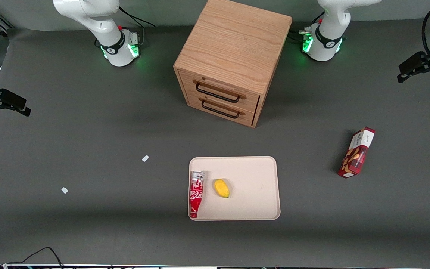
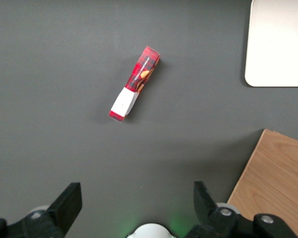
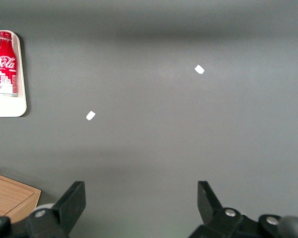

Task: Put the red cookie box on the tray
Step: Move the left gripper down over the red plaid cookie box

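The red cookie box (image 1: 356, 152) lies flat on the grey table toward the working arm's end, well apart from the beige tray (image 1: 252, 175). Its white end panel points away from the front camera. My left gripper (image 1: 405, 73) hangs above the table at the working arm's end, farther from the front camera than the box. In the left wrist view the gripper (image 2: 135, 198) is open with nothing between its fingers. The cookie box (image 2: 135, 83) lies well ahead of the fingertips, and a corner of the tray (image 2: 278, 44) shows too.
On the tray lie a red-and-white soda bottle (image 1: 196, 194) and a small yellow item (image 1: 221, 188). A wooden drawer cabinet (image 1: 230, 56) stands farther from the front camera than the tray. Two white scraps (image 1: 145, 158) (image 1: 64, 190) lie toward the parked arm's end.
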Action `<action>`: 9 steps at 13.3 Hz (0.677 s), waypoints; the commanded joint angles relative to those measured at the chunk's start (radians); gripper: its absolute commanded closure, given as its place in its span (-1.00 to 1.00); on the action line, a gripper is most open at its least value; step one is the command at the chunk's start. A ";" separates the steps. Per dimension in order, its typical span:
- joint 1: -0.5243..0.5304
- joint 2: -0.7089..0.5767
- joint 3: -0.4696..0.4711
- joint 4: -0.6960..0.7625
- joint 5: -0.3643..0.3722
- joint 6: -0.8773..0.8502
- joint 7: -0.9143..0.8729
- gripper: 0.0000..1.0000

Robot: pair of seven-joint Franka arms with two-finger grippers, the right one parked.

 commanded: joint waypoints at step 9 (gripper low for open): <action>-0.039 0.356 0.051 -0.094 0.055 0.388 0.331 -1.00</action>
